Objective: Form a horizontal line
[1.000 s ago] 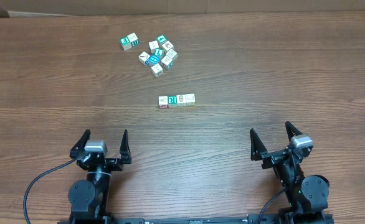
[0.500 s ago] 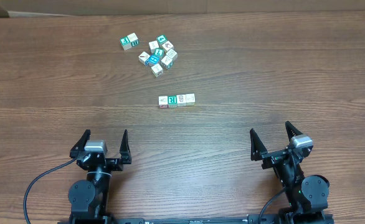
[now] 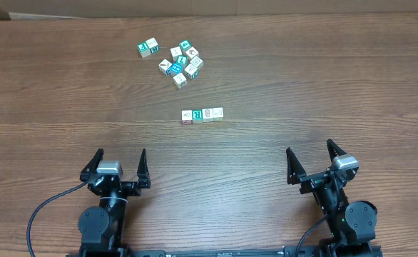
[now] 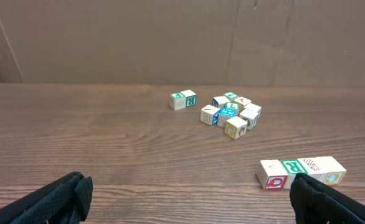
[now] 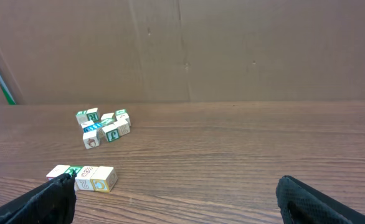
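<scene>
Four small wooden cubes stand edge to edge as a horizontal line [image 3: 202, 115] at the table's middle, a red-marked one at the left, then a green "R", then two pale ones. The same horizontal line [image 4: 302, 172] shows low right in the left wrist view, and low left as the line [image 5: 83, 177] in the right wrist view. My left gripper [image 3: 119, 165] rests open near the front edge, well short of the line. My right gripper [image 3: 313, 161] sits open at the front right, with nothing between its fingers.
A loose cluster of white-and-teal cubes [image 3: 182, 63] lies behind the line, with a separate pair of cubes [image 3: 148, 48] to its left. A brown cardboard wall [image 4: 182, 37] runs along the far side of the table.
</scene>
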